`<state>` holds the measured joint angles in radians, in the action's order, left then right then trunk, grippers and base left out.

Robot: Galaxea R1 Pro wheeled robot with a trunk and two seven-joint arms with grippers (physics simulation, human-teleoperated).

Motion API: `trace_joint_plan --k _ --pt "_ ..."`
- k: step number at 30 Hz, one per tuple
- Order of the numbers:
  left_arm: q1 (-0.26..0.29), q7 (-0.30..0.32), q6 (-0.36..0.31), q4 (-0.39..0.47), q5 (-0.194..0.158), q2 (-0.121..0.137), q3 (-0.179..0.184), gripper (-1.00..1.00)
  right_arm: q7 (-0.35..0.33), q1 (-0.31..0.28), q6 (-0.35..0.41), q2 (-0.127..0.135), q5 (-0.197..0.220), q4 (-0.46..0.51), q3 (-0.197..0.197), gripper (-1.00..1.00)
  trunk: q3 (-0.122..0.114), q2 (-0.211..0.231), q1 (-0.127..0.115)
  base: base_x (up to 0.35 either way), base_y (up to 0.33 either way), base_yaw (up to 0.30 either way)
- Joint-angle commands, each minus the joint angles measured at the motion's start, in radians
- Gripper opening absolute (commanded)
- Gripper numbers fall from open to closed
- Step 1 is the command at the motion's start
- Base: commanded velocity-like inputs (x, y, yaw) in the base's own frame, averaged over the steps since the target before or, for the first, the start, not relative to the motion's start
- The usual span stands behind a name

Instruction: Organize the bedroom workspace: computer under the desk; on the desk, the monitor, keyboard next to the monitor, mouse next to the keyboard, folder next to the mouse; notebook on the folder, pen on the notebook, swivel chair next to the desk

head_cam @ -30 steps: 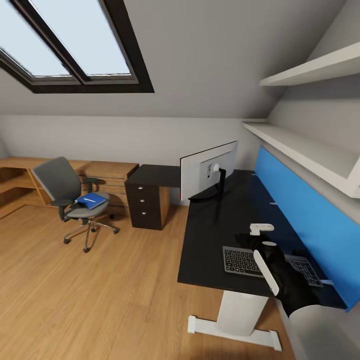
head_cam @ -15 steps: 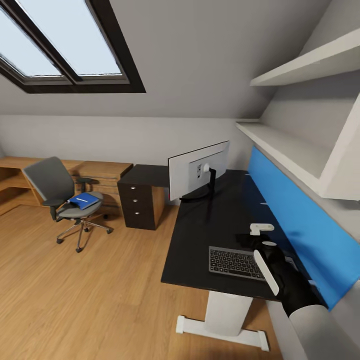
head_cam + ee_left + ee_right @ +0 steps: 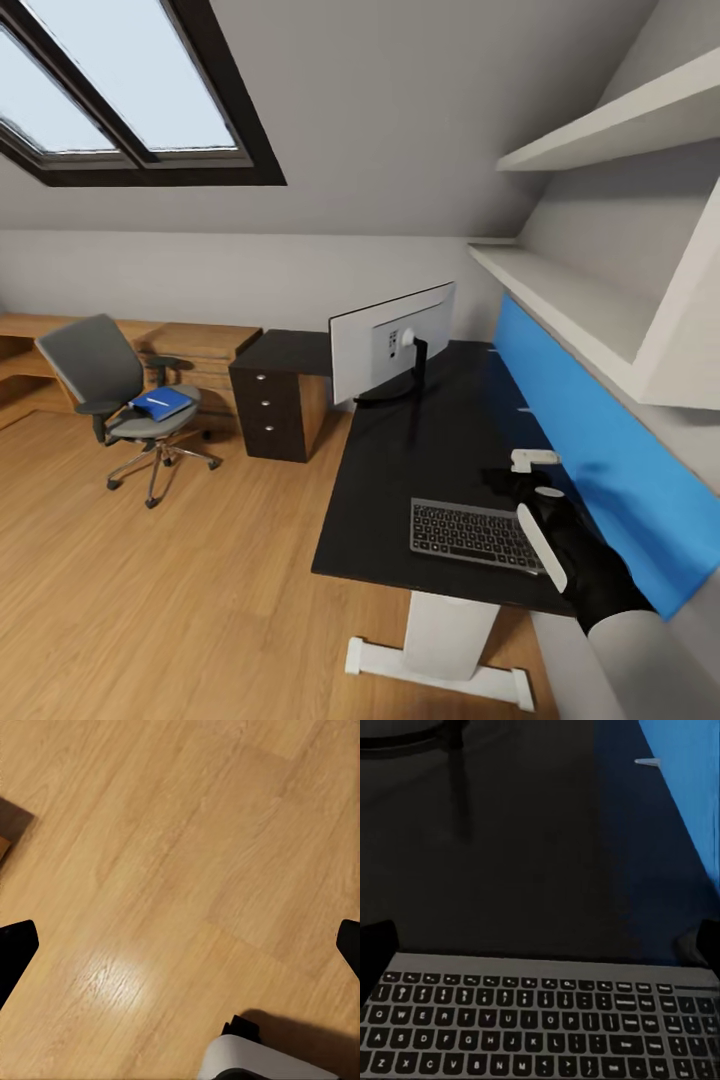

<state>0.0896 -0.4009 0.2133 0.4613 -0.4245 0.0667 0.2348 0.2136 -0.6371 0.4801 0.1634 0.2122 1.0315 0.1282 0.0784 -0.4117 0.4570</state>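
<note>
The robot's right arm (image 3: 585, 570) hides one end of the keyboard (image 3: 470, 532). The thin white thing on the folder (image 3: 160, 403) is too small to tell.

The right arm (image 3: 640, 660) is a smooth pale grey tube ending in a matte black wrist section. Its pincer (image 3: 535, 480) has a black body with flat white plastic fingers (image 3: 540, 545), one a long rounded bar. In both wrist views the fingertips (image 3: 15, 952) appear as plain black wedges at the frame edges.
</note>
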Motion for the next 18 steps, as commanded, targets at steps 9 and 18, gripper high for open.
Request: trace_joint_plan --k 9,18 --pt "0.001 -0.006 0.005 0.000 -0.008 0.005 -0.017 1.00 0.009 -0.011 -0.203 0.018 0.009 -0.244 -0.059 1.00 0.002 -0.002 0.001 0.014 -0.013 0.000" --pt "0.001 -0.006 0.005 0.001 -0.008 0.005 -0.018 1.00 0.005 -0.097 -0.319 0.059 0.016 -0.462 -0.061 1.00 0.002 -0.002 0.001 0.000 0.000 0.000"
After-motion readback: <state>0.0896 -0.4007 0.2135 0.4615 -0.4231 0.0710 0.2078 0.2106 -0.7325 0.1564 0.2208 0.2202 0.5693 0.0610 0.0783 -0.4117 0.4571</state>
